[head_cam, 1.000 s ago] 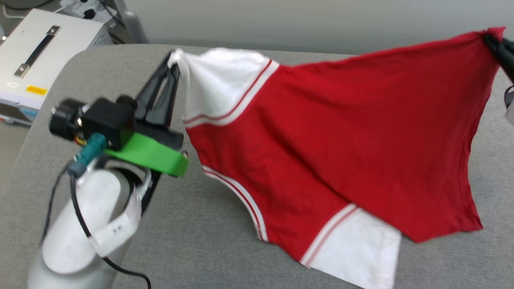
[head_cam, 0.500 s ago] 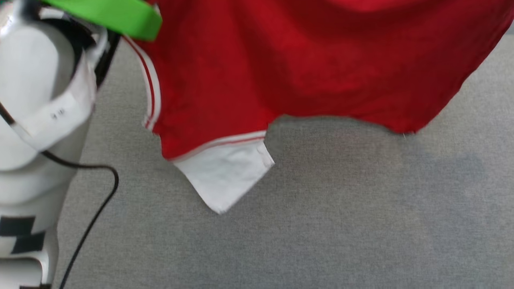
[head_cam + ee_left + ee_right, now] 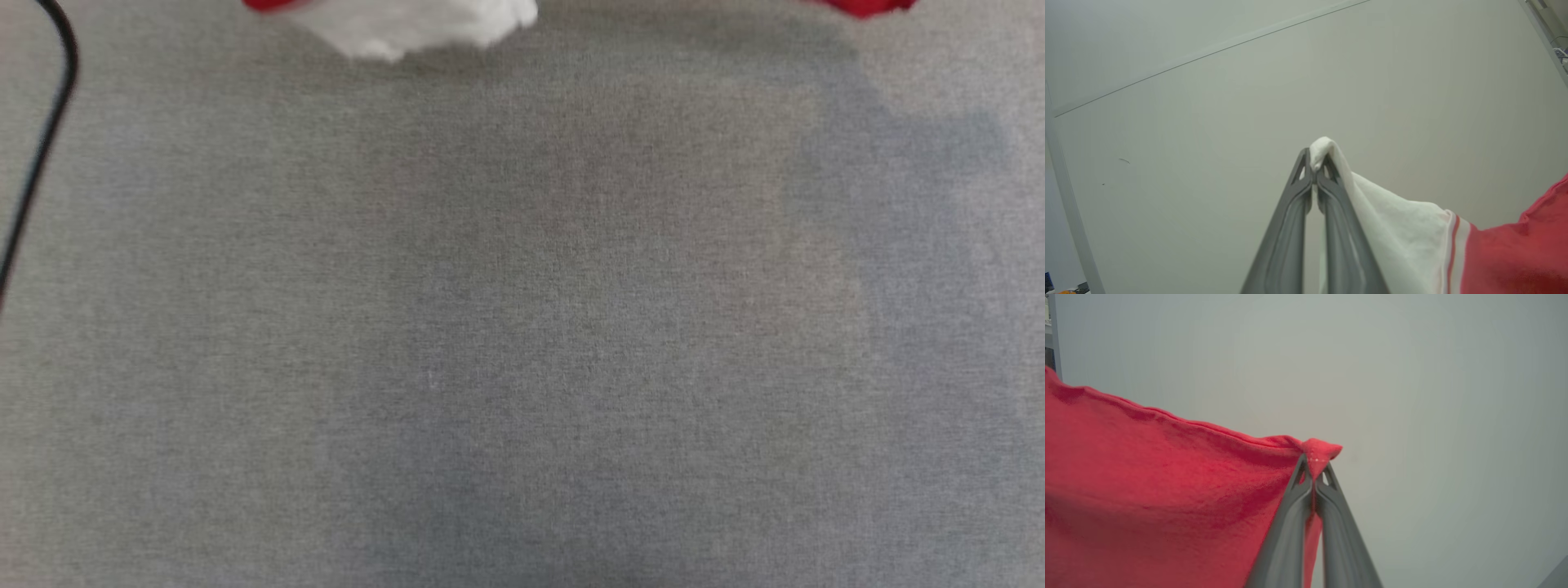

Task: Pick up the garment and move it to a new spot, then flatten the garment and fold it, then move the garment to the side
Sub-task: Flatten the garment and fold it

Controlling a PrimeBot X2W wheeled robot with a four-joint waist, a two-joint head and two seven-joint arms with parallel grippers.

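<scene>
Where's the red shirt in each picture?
Head view: the shirt pokes in at the top edge, white and red bits.
Left wrist view: lower right, white sleeve pinched in the shut left tool.
Right wrist view: left side, red corner pinched in the shut right tool.
Shared landmark: the pale wall behind both tools.
</scene>
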